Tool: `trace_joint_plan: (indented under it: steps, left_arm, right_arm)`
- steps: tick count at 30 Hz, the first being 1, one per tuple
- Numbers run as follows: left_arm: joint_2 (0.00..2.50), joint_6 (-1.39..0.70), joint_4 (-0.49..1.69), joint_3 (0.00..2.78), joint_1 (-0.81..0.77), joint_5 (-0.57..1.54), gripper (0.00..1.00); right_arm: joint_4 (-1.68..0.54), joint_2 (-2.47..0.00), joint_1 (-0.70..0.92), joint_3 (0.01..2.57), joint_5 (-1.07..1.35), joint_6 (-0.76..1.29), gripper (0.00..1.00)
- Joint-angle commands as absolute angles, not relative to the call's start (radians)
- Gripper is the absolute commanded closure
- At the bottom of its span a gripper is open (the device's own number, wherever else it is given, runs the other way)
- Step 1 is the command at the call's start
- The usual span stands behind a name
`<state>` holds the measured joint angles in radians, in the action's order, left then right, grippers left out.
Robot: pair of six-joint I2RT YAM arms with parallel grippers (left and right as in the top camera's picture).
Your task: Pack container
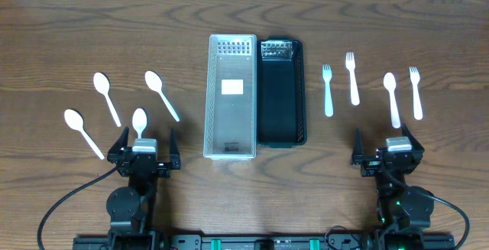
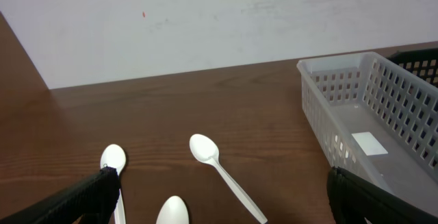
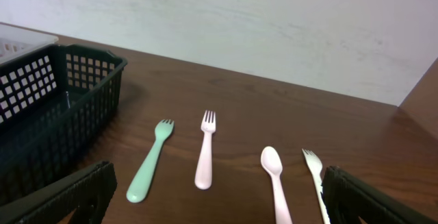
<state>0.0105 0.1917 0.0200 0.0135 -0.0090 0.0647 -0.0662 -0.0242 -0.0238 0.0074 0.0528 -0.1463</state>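
A white slotted basket point(image 1: 231, 150) and a black basket point(image 1: 299, 89) stand side by side mid-table. Several white spoons lie left of them: one point(image 1: 161, 93), one point(image 1: 106, 97), one point(image 1: 82, 131), and one point(image 1: 139, 120) just ahead of my left gripper point(image 1: 145, 149), which is open and empty. Right of the baskets lie a mint fork point(image 1: 328, 91), a pink fork point(image 1: 352, 78), a pink spoon point(image 1: 392, 99) and a white fork point(image 1: 416, 92). My right gripper point(image 1: 388, 150) is open and empty, on the near side of the pink spoon. The right wrist view shows the mint fork point(image 3: 148, 161) and pink spoon point(image 3: 275, 179).
The white basket point(image 2: 369, 125) fills the right of the left wrist view; the black basket point(image 3: 48, 114) fills the left of the right wrist view. A pale wall stands beyond the table's far edge. Cables run from both arm bases at the front edge.
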Motion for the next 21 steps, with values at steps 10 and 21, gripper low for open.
trace_joint_plan:
  steps: [10,21]
  left_arm:
    - [0.011,0.205,0.064,0.004,-0.012,0.09,0.02]
    - [0.011,0.205,0.064,0.004,-0.012,0.09,0.02]
  right_arm:
    - [-0.068,-0.025,-0.033,0.006,0.049,-0.135,0.01]
    - [0.226,-0.025,-0.033,0.023,0.07,0.138,0.01]
